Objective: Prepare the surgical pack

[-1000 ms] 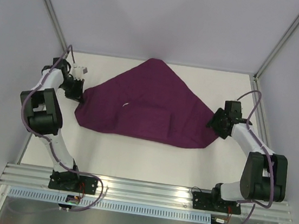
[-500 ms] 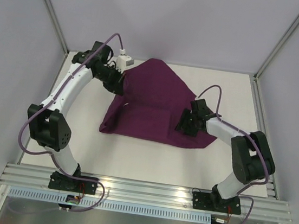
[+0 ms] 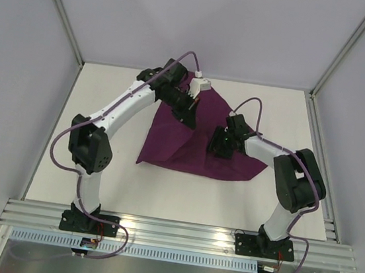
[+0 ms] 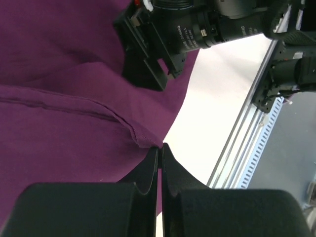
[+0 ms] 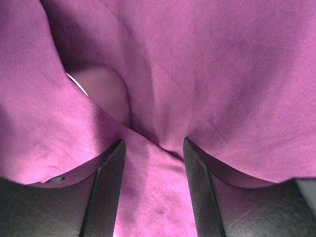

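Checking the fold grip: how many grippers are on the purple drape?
2. The left gripper is pinched shut on the drape at its edge, over its middle. The right gripper, fingers apart, straddles a raised fold near the middle. Neither is hidden.

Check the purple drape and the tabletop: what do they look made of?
Drape: woven cloth, matte, likely cotton-type; fine diagonal weave, stitched hem and soft folds show in the wrist views. Tabletop: smooth white matte panel, maybe laminate or painted board; no grain or glare visible.
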Motion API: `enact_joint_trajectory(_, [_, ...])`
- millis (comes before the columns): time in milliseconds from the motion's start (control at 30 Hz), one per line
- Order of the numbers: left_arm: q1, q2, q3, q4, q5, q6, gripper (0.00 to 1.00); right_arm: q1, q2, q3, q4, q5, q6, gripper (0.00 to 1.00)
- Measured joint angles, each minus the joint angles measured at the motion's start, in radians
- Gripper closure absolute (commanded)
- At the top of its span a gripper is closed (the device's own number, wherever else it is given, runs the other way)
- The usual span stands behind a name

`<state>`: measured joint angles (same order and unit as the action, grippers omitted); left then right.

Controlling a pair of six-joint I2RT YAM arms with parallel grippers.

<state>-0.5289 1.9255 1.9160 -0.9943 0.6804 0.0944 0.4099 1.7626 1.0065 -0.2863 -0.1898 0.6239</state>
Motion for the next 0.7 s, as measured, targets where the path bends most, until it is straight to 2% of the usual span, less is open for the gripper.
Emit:
enact_joint_trajectory(267, [-0.045,0.2,-0.012,0.167,0.049,-0.143,1.0,-0.001,0.003,0.006,-0.007,-0.005,-0.008,0.45])
enact_joint_trajectory(533, [-0.043,0.209,-0.113,0.307,0.031,-0.202,1.0,0.0,-0.018,0.055,-0.111,0.076,-0.027,0.34])
enact_joint_trajectory(567, [-0.043,0.212,-0.113,0.32,0.028,-0.205,0.98,-0.003,-0.038,0.058,-0.132,0.091,-0.031,0.34])
enact_joint_trajectory(600, [-0.043,0.218,-0.113,0.335,0.026,-0.209,0.91,-0.008,-0.07,0.059,-0.161,0.109,-0.038,0.32])
enact_joint_trajectory(700, [-0.043,0.245,-0.113,0.359,0.025,-0.216,0.84,-0.043,-0.165,0.056,-0.216,0.15,-0.054,0.3])
